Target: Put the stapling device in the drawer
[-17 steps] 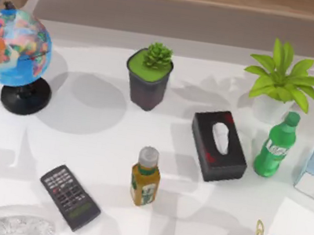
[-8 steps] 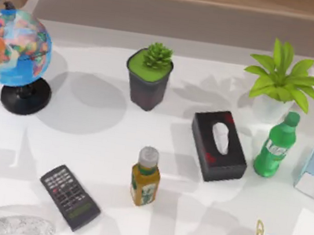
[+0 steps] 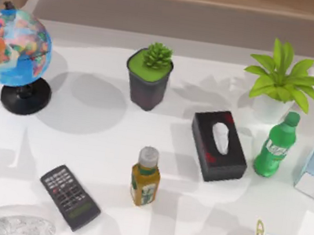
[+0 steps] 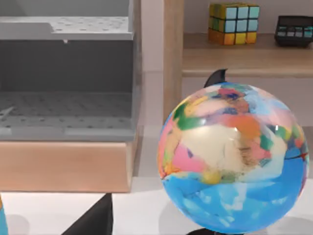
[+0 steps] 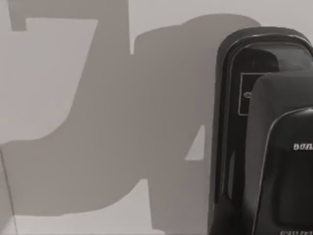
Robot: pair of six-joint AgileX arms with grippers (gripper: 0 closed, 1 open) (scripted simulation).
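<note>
Right wrist view: stapling device (image 5: 259, 137) long axis upright in picture (rounded end uppermost); end effector state unclear.

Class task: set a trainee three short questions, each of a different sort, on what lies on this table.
1. True or false: the remote lies nearer the globe than the tissue box does.
2. Which bottle stands beside the leafy plant? A green bottle; B yellow bottle.
3. Fill in: in the right wrist view the stapling device is glossy ____.

Key: 1 true; 2 A; 3 black.
</note>
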